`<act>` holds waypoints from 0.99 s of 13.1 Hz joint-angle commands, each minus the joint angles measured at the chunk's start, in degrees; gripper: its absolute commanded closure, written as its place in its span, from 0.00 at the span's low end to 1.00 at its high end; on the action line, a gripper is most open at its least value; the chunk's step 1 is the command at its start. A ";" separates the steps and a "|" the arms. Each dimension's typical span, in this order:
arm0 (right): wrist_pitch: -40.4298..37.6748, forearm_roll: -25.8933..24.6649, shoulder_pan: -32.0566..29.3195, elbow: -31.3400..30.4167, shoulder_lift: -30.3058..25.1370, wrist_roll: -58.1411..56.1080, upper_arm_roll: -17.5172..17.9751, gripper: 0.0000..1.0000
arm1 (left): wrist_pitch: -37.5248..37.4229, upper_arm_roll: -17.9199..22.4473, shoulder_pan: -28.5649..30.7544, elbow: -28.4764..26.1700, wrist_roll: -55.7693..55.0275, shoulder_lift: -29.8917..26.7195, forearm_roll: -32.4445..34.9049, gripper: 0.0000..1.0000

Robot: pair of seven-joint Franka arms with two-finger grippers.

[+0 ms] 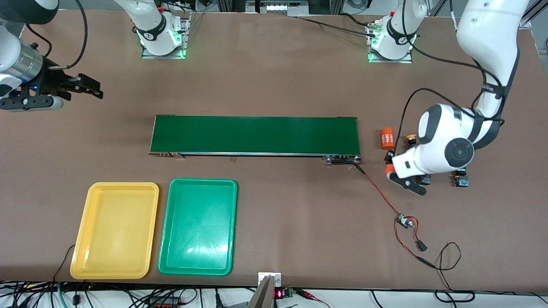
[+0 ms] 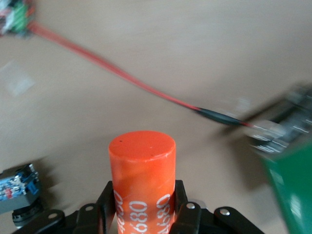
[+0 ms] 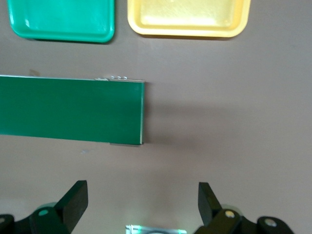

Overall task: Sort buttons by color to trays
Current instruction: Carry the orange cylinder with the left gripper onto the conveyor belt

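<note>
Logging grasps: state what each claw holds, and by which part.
Left claw grips an orange "4680" cylinder by its sides, partway down. Right claw is open, holding nothing.

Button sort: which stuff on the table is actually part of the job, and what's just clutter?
Job:
- buttons: orange-capped one and two others beside the left arm
- yellow tray
- green tray

Not the job:
- orange cylinder, though the left gripper is shut on it
- second orange cylinder
- conveyor belt
- red wiring

Right gripper waits, open.
</note>
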 commanded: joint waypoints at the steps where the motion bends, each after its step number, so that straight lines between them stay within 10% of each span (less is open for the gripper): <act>1: 5.43 1.40 1.21 -6.92 -4.83 0.40 0.05 0.00 | -3.85 -5.60 0.27 -5.47 3.58 -7.75 0.69 1.00; 6: 7.98 1.31 1.30 -10.08 -3.78 1.37 0.05 0.00 | -11.25 -14.49 0.27 -7.42 11.87 -11.29 0.69 1.00; 13: 10.89 1.31 4.38 -9.91 -0.44 5.94 0.05 0.00 | -1.60 -14.59 -0.78 -7.33 41.19 -6.29 0.86 0.99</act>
